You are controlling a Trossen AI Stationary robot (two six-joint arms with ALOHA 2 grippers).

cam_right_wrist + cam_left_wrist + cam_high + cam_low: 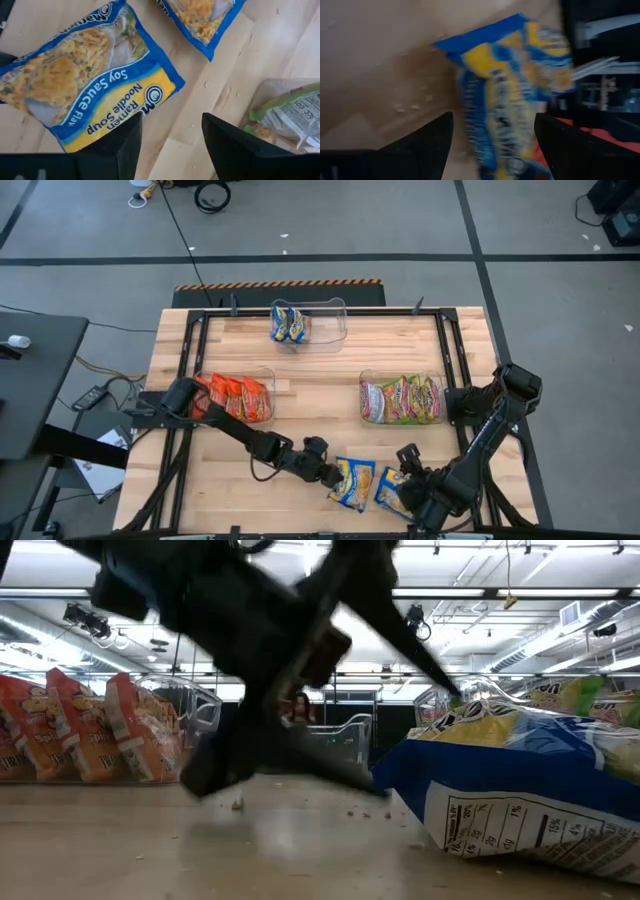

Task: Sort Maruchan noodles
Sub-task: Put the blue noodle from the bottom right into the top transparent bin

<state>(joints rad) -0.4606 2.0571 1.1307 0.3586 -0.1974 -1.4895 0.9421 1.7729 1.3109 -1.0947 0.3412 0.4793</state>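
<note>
A wooden table (300, 350) holds three clear bins: orange-red packets (240, 397) at 9 o'clock, green-and-silver packets (402, 398) at 3 o'clock, blue-and-yellow packets (289, 324) at 12 o'clock. Two loose blue-and-yellow noodle packets (353, 481) lie flat and close together near 6 o'clock. The left gripper (328, 473) is closing at the nearer packet's edge and the right gripper (418, 502), half open and empty, hovers by the other (391, 489); likely risks are the arms colliding, or fingers skidding off slick plastic.
</note>
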